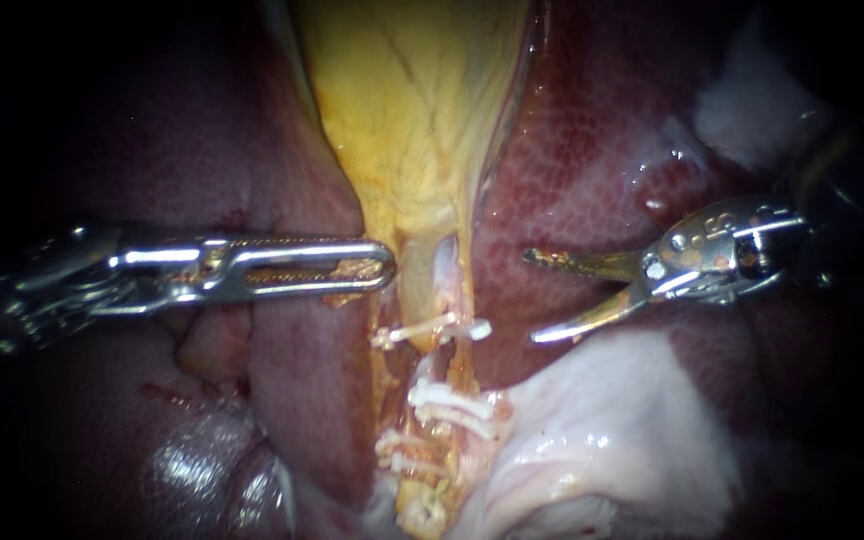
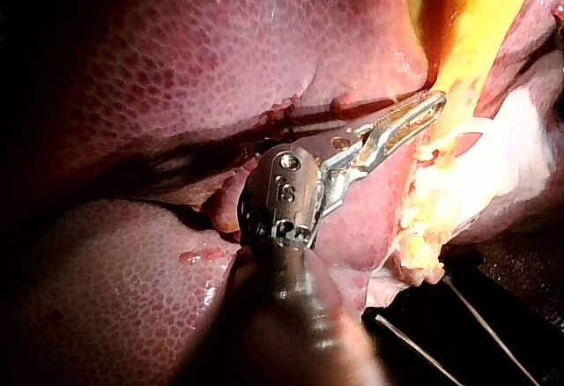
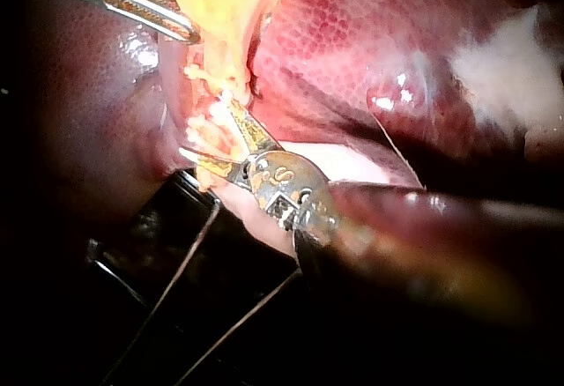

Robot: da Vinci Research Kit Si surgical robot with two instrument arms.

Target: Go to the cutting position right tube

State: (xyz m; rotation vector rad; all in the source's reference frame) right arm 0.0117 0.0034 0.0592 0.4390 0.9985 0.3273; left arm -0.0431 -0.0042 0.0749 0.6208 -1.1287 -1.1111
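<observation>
Background: black bench surface under the specimen, thin wires crossing it; dark red liver fills most of the scope view; yellow gallbladder runs down the middle and narrows to a neck; below the neck, strands crossed by white clips, one upper clip on each and a cluster lower down. Right tube: taken to be the thin strand on the right of the pair, bare between the upper clip and the lower cluster; that bare stretch is presumably the cutting site. Left instrument: comes in level from the left, jaws closed flat together, tip touching the edge of the gallbladder neck; some yellowish tissue shows through the slot, but a firm pinch cannot be confirmed. Right instrument: two slim curved blades spread wide, nothing between them, pointing toward the tubes over the liver, just above a pale flap; a clear strip of liver separates the blade tips from the right tube. Progress, as judged: blades opened and aimed; approach unfinished; left to do is advance toward the tubes and slightly down until the bare stretch sits between the open blades, clear of the clips.
</observation>
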